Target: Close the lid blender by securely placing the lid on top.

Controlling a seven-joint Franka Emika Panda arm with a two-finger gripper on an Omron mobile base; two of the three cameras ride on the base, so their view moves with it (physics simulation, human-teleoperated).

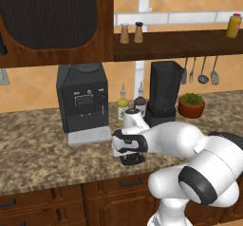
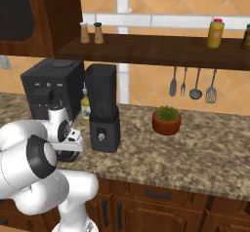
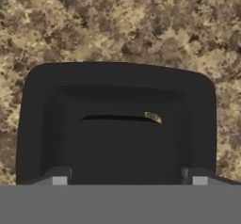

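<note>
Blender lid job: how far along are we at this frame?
Done: the arm has reached the lid, which lies flat on the granite counter in front of the blender. In hand: the gripper sits low over the lid with a finger on each side of its raised centre; a firm grip cannot be told yet. Left: lift the lid, carry it to the open jar top and seat it.

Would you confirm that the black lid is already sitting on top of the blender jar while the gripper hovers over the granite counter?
Not quite: the lid is not on the blender. It lies flat on the granite counter, directly under the gripper, as the hand view shows. In the right base view the jar top carries no cap. The gripper is indeed low over the counter.
</note>
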